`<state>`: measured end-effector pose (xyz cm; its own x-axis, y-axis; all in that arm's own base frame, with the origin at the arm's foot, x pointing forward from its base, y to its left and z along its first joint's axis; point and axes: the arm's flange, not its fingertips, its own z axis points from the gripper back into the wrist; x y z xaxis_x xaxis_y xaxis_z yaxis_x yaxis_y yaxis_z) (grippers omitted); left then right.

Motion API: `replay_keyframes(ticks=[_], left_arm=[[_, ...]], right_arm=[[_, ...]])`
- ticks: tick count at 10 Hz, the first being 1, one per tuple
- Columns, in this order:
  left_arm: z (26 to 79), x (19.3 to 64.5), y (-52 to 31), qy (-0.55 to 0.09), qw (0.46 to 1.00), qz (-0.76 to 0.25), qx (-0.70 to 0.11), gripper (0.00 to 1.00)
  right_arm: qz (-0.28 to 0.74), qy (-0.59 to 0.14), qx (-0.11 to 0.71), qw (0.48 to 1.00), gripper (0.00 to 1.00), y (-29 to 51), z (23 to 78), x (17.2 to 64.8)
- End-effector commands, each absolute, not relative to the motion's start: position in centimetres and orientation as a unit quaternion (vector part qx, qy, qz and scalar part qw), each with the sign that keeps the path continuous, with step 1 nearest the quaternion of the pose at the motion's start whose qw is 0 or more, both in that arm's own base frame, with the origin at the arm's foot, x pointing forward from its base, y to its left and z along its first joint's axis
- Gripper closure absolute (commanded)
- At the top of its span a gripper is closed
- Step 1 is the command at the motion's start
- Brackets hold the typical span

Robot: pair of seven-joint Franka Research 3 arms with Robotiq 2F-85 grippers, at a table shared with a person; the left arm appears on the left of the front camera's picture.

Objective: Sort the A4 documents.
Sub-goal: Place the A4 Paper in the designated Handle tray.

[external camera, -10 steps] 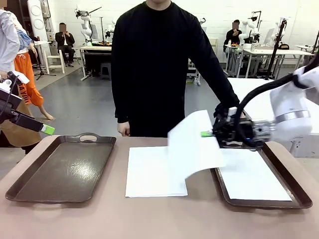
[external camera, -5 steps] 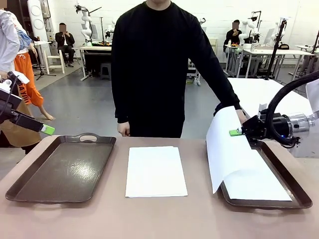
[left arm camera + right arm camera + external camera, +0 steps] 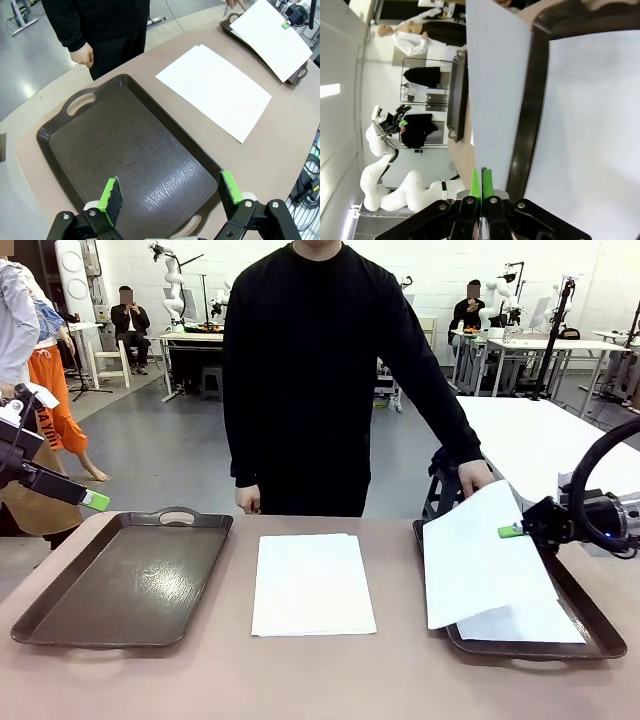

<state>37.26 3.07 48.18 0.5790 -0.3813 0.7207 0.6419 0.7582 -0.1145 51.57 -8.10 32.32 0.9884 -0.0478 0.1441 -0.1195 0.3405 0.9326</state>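
A stack of white A4 documents (image 3: 312,583) lies in the middle of the table, and it also appears from the left wrist (image 3: 215,85). My right gripper (image 3: 512,531) is shut on the edge of one sheet (image 3: 478,558), which slopes down over the right tray (image 3: 603,638) onto a sheet lying in it (image 3: 540,626). From the right wrist, the shut pads (image 3: 481,182) pinch that sheet (image 3: 497,75) beside the tray rim (image 3: 530,100). My left gripper (image 3: 95,501) hangs open above the empty left tray (image 3: 125,575), its fingers (image 3: 112,192) spread wide over it.
A person in black stands at the far side, one hand (image 3: 472,478) at the far end of the right tray, the other hand (image 3: 248,500) hanging near the table edge. The table's front strip is bare brown surface (image 3: 320,680).
My right gripper has carried the sheet rightward from the left edge of the right tray to farther over it, and the sheet has sunk lower. The left arm has not moved.
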Motion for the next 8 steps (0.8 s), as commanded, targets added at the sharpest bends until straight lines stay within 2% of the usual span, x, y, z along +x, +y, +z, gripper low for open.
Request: replay_keyframes(ticks=[1,4,8], left_arm=[[47.8,37.5,3.3,-0.356,0.864,-0.300,-0.190,0.00],[47.8,37.5,3.3,-0.356,0.864,-0.300,-0.190,0.00],[47.8,37.5,3.3,-0.356,0.864,-0.300,-0.190,0.00]], right_arm=[[0.014,-0.046,0.540,0.840,0.99,-9.3,32.4,52.2],[0.007,-0.006,0.482,0.876,0.99,-10.9,31.8,52.8],[0.005,0.013,0.439,0.899,0.99,-10.8,30.8,53.5]])
